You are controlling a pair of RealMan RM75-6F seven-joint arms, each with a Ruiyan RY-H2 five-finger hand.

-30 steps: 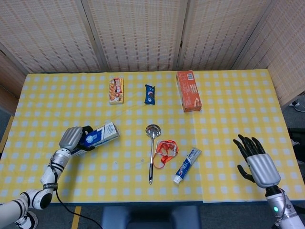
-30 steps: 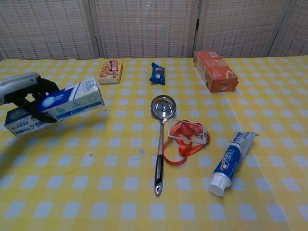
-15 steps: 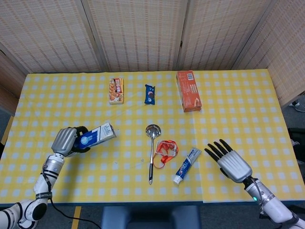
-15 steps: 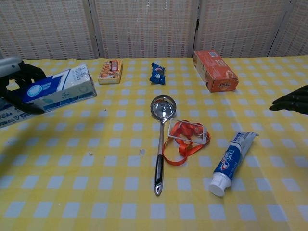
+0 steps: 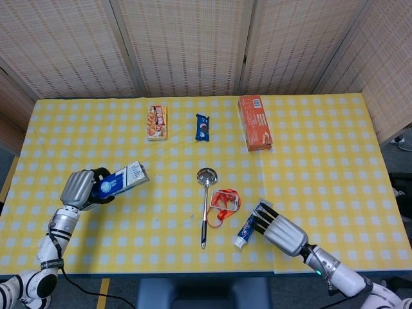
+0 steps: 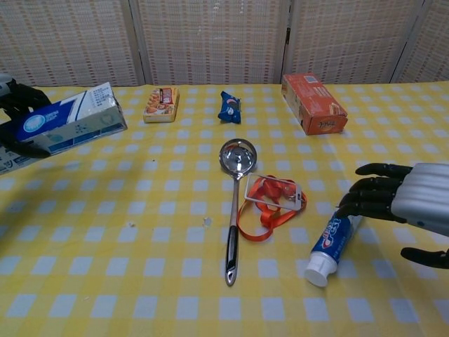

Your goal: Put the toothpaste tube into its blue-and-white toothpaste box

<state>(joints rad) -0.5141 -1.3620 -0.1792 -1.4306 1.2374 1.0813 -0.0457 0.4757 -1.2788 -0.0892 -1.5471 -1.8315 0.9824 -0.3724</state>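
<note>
The left hand (image 5: 80, 188) grips the toothpaste box (image 5: 121, 180); the right hand (image 5: 278, 230), fingers spread and holding nothing, hovers over the toothpaste tube (image 6: 331, 241) at five o'clock of the ladle (image 5: 205, 205), and a careless close could nudge the tube away.

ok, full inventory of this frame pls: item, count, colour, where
toothpaste tube: 1, blue-and-white with white cap, near edge right of centre, lying flat
toothpaste box: 1, blue-and-white, lifted at left side of table
ladle: 1, metal, centre, bowl towards the far side
lanyard with card: 1, red-orange, between ladle and tube
snack pack: 1, red and yellow, far side, left of centre
small wrapper: 1, blue, far side, centre
carton: 1, orange, far side, right of centre
tablecloth: 1, yellow-and-white check, covers the table
left robot hand: 1, silver and black, holds the toothpaste box
right robot hand: 1, silver and black, fingers over the tube's tail end; grip not discernible
</note>
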